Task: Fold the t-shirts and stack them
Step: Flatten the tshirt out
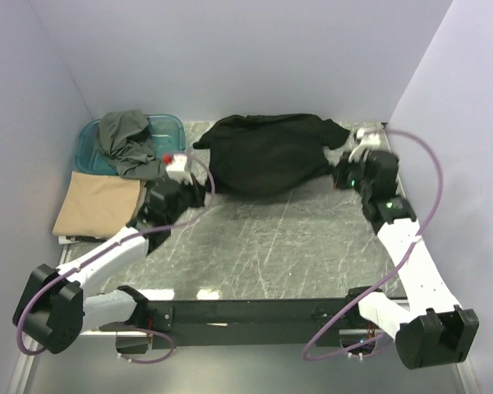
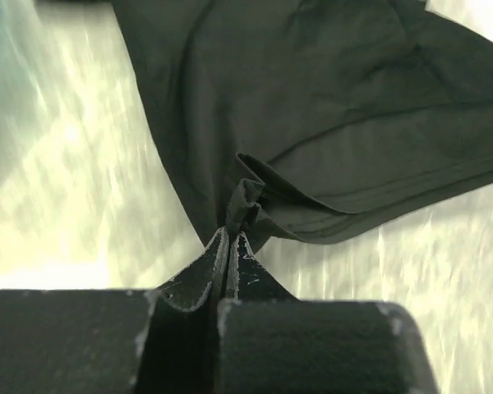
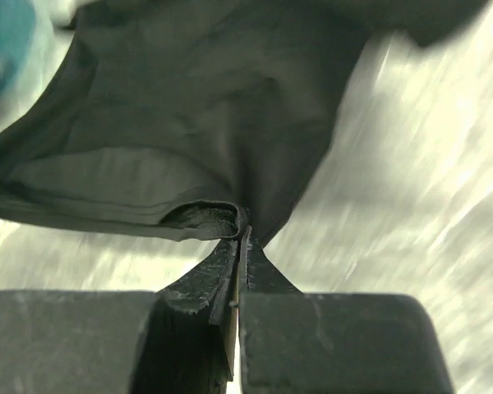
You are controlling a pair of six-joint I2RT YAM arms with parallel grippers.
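Now L end effector (image 2: 230,236) & R end effector (image 3: 241,236) pinch black t-shirt (image 1: 267,156) tight (arms extended fwd).

White-and-black arms (image 1: 115,250), looping purple cables (image 1: 431,176), green lights (image 1: 388,202), scuffed black wedge-shaped jaws.

Robotics lab / test cell, not a home. Plain pale panels (image 1: 230,57) box in the bench at back, left & right of the top view, like a purpose-built enclosure. Two white-&-black robot arms, left arm (image 1: 107,254) & right arm (image 1: 415,254), are fixed to a black rail (image 1: 246,312) along the bottom edge, w/ purple cables (image 1: 439,185) looping loose. Tabletop (image 1: 263,246) is a grey marble-look sheet. Props on it: teal tub (image 1: 86,146) upper left w/ a grey-olive t-shirt (image 1: 125,139) in it, tan t-shirt (image 1: 99,201) folded at left, black t-shirt (image 1: 267,152) upper centre.
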